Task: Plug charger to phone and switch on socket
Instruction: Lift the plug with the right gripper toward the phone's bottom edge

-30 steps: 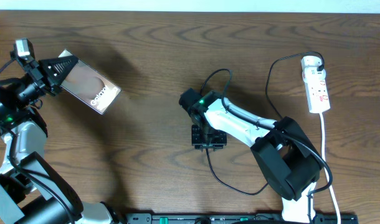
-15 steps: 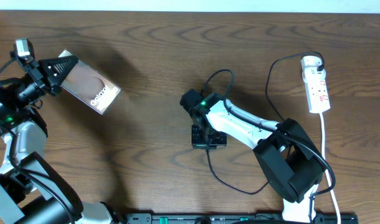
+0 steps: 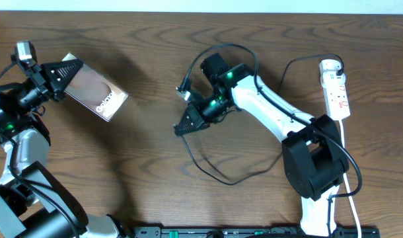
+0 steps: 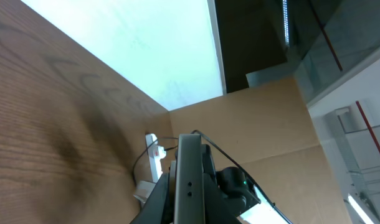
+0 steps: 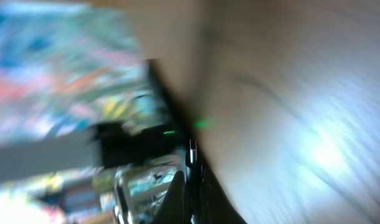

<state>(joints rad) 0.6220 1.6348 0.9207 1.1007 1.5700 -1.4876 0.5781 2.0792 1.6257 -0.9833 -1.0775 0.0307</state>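
Left gripper clamps the phone at far left. Right gripper pinches the charger near centre.

White, tube-shaped right arm with round black joints, tiny green light, big black block low down, black pointed right gripper. Pale grey left arm, black joints, green light too.

- A robotics lab is suggested.
- A left arm and a right arm, both robotic, are mounted at a wood-grain table.
- A black rail is fixed along its front edge.
- Cardboard panels, a glass partition and a strip light are seen beyond the table.
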